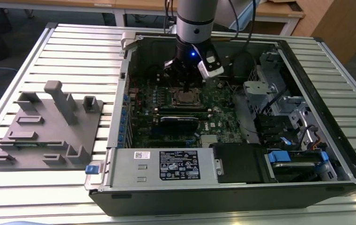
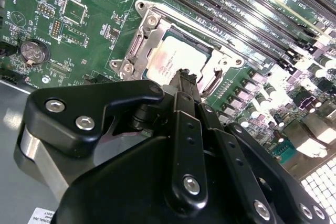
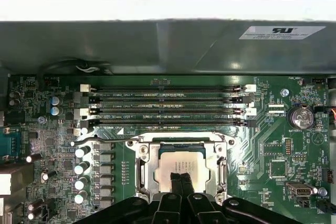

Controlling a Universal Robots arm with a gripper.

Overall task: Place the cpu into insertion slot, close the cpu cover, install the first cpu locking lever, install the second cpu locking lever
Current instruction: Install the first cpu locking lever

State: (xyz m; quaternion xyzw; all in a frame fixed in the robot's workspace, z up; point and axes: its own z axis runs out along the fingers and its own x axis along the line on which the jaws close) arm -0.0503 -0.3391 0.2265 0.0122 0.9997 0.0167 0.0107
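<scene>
**Black gripper [image 1: 186,89] down on the cpu inside the open dark computer case [image 1: 228,199]**

The small flat square cpu [image 3: 178,162], dull silver-tan metal, lay in the square, silver-rimmed insertion slot [image 3: 181,139] on the green circuit board. The thin silvery window-frame cpu cover [image 3: 143,171] was folded down around it. In both wrist views the gripper's [image 3: 181,176] two black fingers [image 2: 186,80] were clenched together, grasping nothing, with their tips against the chip's top. In the exterior view the slot sat at twelve o'clock from the grey power supply box [image 1: 162,164]. A grey moulded fixture [image 1: 47,136] rested on the slatted metal table [image 1: 71,47] at nine o'clock from the case.
</scene>
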